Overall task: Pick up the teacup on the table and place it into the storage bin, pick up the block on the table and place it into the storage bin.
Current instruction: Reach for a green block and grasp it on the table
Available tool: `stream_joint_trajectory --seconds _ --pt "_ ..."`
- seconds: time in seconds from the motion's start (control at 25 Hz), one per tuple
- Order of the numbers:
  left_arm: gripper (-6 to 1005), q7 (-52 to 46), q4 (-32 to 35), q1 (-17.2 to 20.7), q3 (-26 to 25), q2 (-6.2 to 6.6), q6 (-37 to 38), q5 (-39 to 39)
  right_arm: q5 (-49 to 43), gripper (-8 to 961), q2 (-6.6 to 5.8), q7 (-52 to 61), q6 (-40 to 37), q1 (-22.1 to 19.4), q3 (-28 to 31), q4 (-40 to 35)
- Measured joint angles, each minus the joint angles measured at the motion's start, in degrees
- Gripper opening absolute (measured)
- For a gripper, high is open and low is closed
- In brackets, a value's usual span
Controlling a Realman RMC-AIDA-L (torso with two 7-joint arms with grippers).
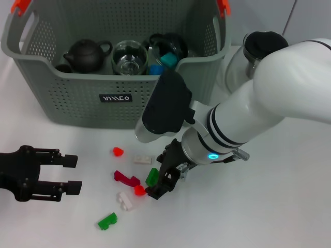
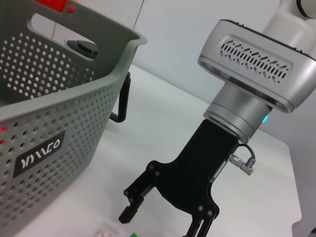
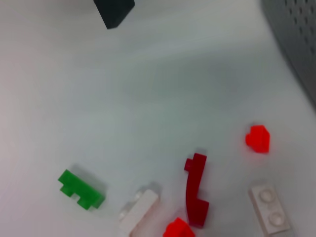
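Several small blocks lie on the white table in front of the storage bin (image 1: 77,98). My right gripper (image 1: 158,178) points down among them, open, with a green block (image 1: 152,176) at its fingers; the left wrist view shows this gripper (image 2: 160,224) spread just above the table. Close by are a red block (image 1: 139,190), a dark red curved block (image 1: 126,179) and a white block (image 1: 124,201). No teacup shows on the table. My left gripper (image 1: 72,174) rests open at the left edge, holding nothing.
Inside the bin are a dark teapot (image 1: 85,54), a clear glass cup (image 1: 129,57) and blue pieces (image 1: 166,60). A round pot with a black lid (image 1: 258,46) stands right of the bin. Other blocks: red (image 1: 118,151), white (image 1: 143,159), green (image 1: 107,221).
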Motion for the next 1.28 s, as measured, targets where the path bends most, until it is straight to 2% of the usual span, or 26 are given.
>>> stream_joint_trajectory --seconds 0.08,0.28,0.52,1.28 --pt "736 0.0 0.0 0.0 0.0 0.0 0.0 0.0 0.0 898 0.0 -0.1 0.0 0.1 0.0 0.4" --pt "736 0.0 0.0 0.0 0.0 0.0 0.0 0.0 1.2 738 0.0 -0.4 0.7 0.1 -0.2 0.9" --pt "736 0.0 0.0 0.0 0.0 0.0 0.0 0.0 2.1 711 0.0 -0.4 1.6 0.5 -1.3 1.7" --pt "736 0.1 0.0 -0.2 0.0 0.0 -0.1 0.0 3.5 713 0.09 -1.6 3.4 0.6 -2.0 2.6"
